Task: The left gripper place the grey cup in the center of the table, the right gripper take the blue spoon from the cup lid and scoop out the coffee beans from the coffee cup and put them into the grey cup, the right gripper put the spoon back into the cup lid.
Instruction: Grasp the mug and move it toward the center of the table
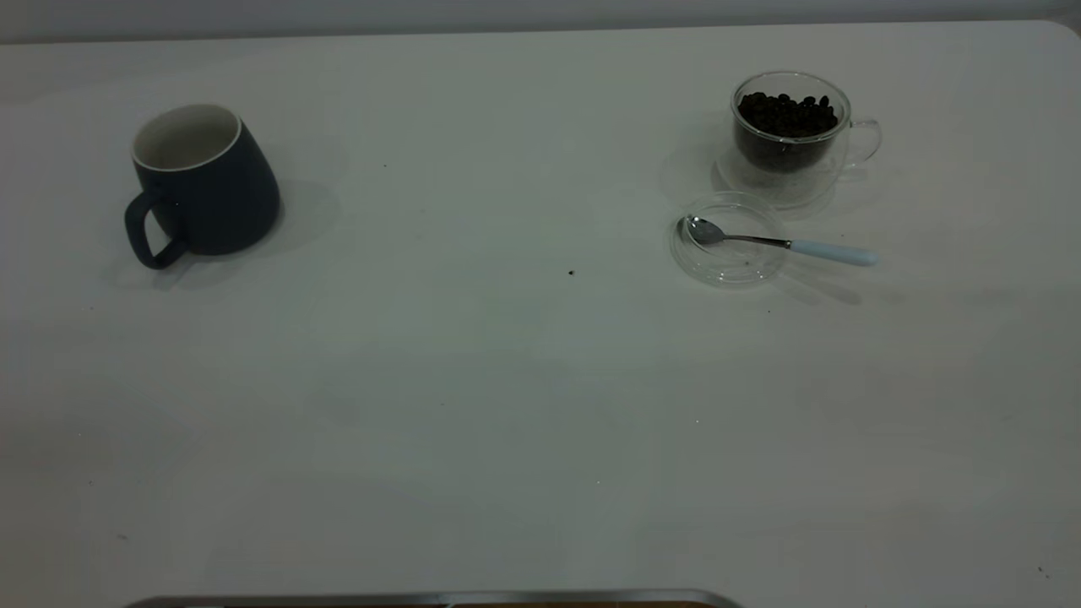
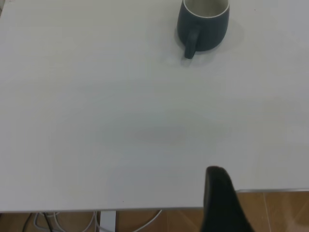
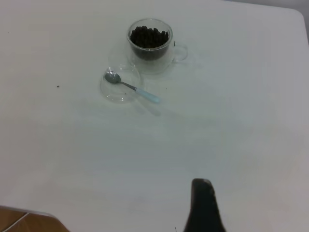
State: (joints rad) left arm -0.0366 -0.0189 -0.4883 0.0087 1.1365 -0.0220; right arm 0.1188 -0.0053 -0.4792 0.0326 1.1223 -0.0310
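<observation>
Grey cup (image 1: 205, 180) sits upright on the tabletop (image 1: 507, 380) at the left side of the exterior view, white inside empty, loop handle pointing toward the near-left edge; nothing touching it. Coffee cup (image 1: 791, 135) is far over at the right, toward the back, handle out to the right, filled with coffee beans (image 1: 788, 114) close to the rim. Cup lid (image 1: 729, 239) lies flat just in front of the coffee cup, close beside its base. Blue spoon (image 1: 775, 242) rests across the lid: metal bowl inside the lid near its left rim, pale blue handle sticking out past the right rim over the tabletop. One stray dark speck (image 1: 572, 273) on the tabletop between lid and centre. Neither of my arms shows in the exterior view. My left claw (image 2: 222, 203): only one dark finger tip visible at the near tabletop edge in the left wrist view, well apart from the grey cup, holding nothing; can't tell if it's spread or pressed together. My right claw (image 3: 203, 208): same story, one dark tip above bare tabletop in the right wrist view, well back from lid, spoon and coffee cup; spread or not, can't tell
</observation>
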